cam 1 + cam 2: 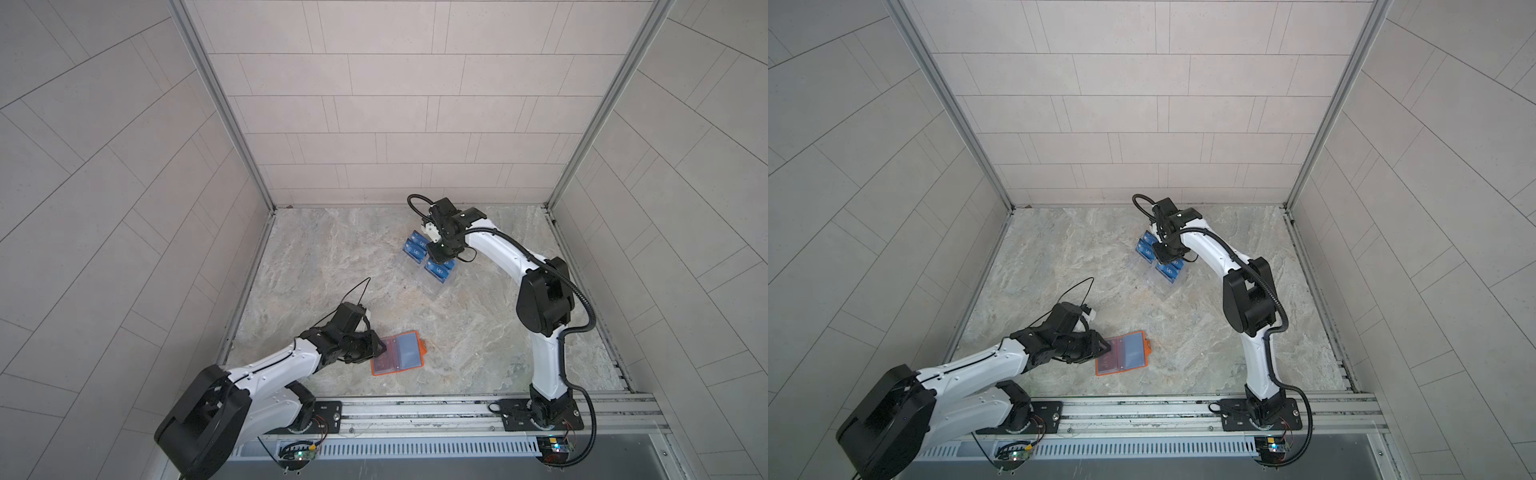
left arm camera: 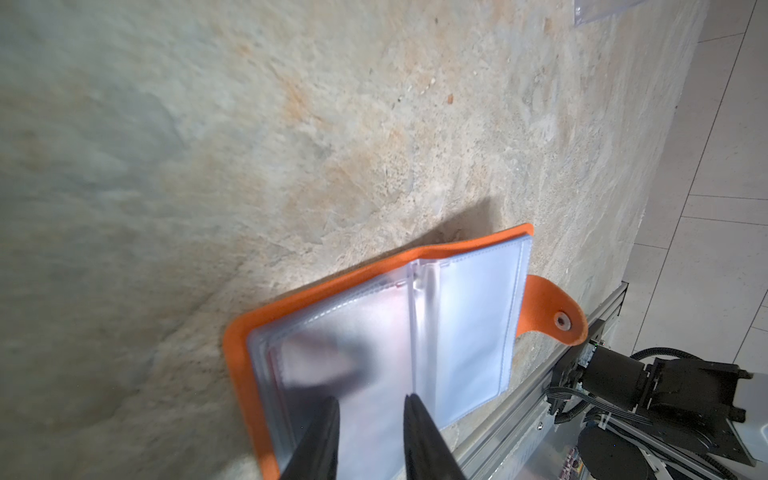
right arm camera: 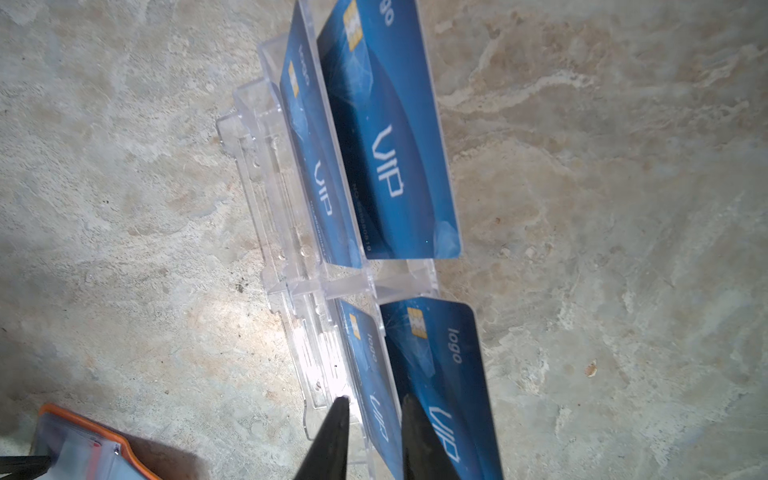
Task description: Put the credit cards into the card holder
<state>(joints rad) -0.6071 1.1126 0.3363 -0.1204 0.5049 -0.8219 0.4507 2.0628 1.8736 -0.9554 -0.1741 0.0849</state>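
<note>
Nearest, the orange leather-like booklet card holder (image 1: 405,351) lies open on the marbled stone tabletop (image 1: 324,270), clear sleeves facing up. The left gripper (image 2: 370,399) hovers over one sleeve page, jaws slightly parted. Farther back, blue plastic "VIP" credit cards (image 3: 386,137) stand in a clear acrylic tiered stand (image 3: 266,174). The right gripper (image 3: 375,398) has its jaws spread either side of one card.

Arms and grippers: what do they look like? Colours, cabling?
The left arm and right arm both have white link shells, black joints and wrists, and black base plates. A black corrugated conduit runs along the right arm, and a thin black wire loop stands off the left wrist. The left gripper and right gripper have plain black tapered fingers.
</note>
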